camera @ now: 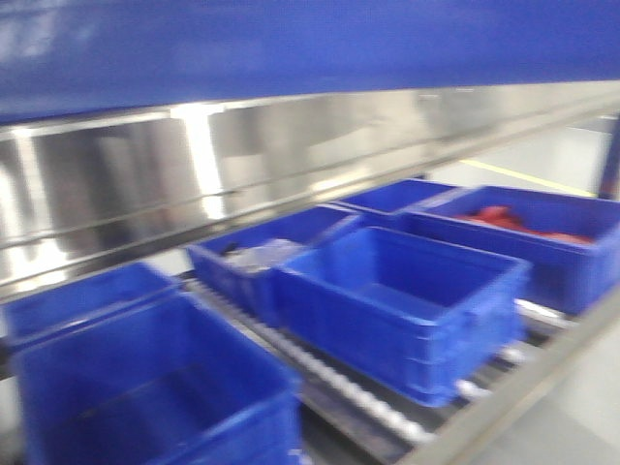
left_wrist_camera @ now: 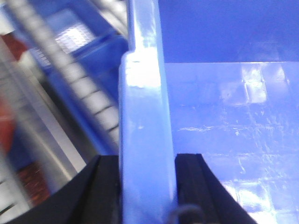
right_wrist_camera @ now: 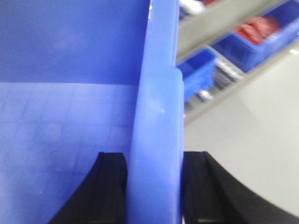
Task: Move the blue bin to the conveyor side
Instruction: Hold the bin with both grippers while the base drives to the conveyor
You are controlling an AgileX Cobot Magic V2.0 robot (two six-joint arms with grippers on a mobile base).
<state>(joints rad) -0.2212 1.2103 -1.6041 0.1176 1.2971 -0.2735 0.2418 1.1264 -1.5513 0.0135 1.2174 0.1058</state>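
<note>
Support: roller rack point(camera: 358, 392), white rollers in a steel frame.
On it: blue crates point(camera: 436, 329), one holding red items point(camera: 513, 221).

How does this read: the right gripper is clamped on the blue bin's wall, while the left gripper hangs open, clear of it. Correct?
Not quite. The left gripper is not open and clear: the left wrist view shows it shut on the wall of the blue bin, one finger on each side. The right gripper is clamped on the wall, as you said.

Left gripper point(left_wrist_camera: 147, 163), right gripper point(right_wrist_camera: 154, 161): tight pinch.
</note>
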